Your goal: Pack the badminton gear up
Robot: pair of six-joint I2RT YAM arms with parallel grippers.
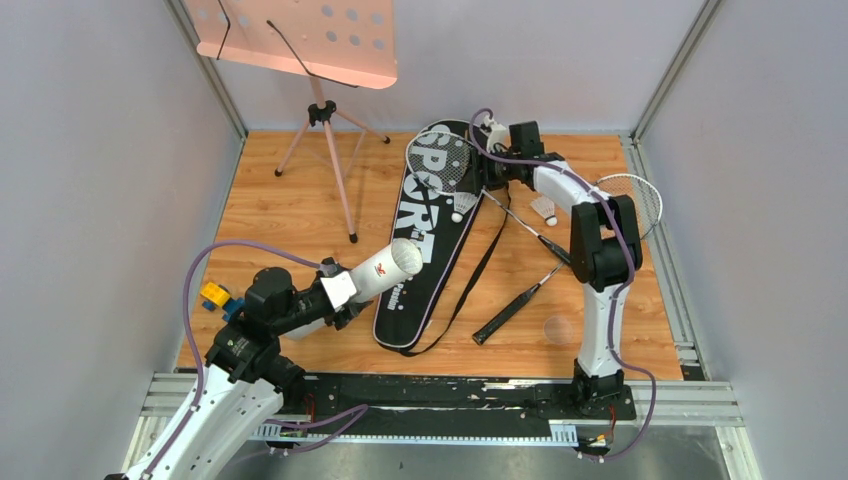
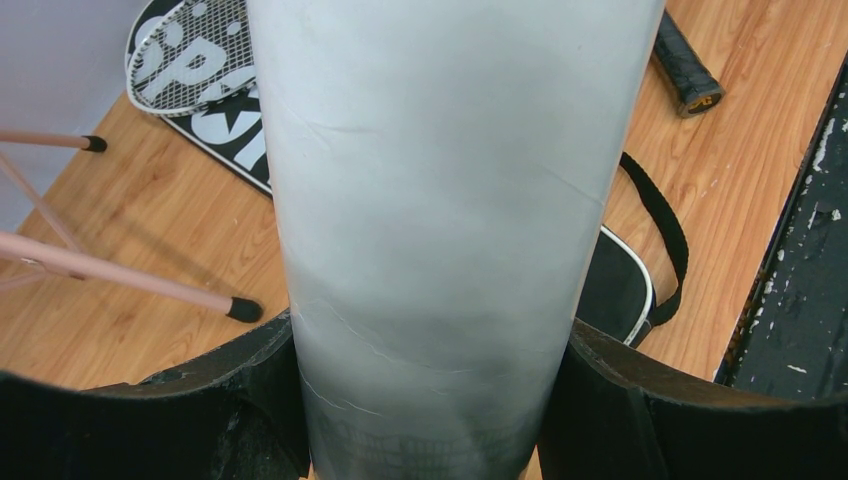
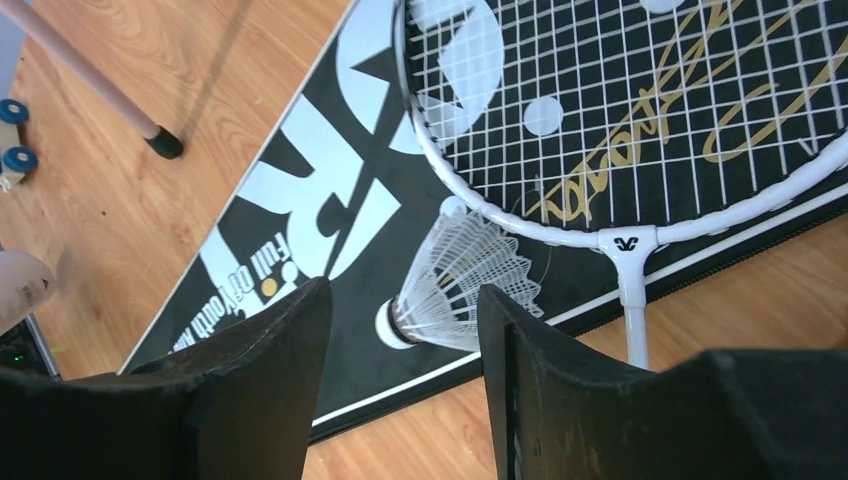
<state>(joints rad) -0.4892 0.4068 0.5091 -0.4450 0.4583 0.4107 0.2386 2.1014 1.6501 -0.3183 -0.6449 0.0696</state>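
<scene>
My left gripper [image 1: 335, 290] [image 2: 430, 340] is shut on the long white tube [image 1: 385, 268] [image 2: 450, 180], held slanting over the near end of the black SPORT bag [image 1: 430, 240] [image 2: 225, 130] [image 3: 330, 210]. One silver racket [image 1: 440, 160] [image 3: 500, 215] rests with its head on the bag's far end. A second racket [image 1: 635, 195] lies to the right, its shaft crossing the first. My right gripper [image 1: 478, 190] [image 3: 405, 300] hovers open over a white shuttlecock [image 1: 462, 205] [image 3: 465, 280] lying on the bag. Another shuttlecock [image 1: 545, 208] sits on the wood floor.
A pink music stand [image 1: 300, 40] stands at the back left, one tripod foot [image 3: 160, 143] near the bag. A yellow and blue toy [image 1: 215, 297] lies beside my left arm. A clear round lid [image 1: 558, 328] lies at the front right. Grey walls enclose the floor.
</scene>
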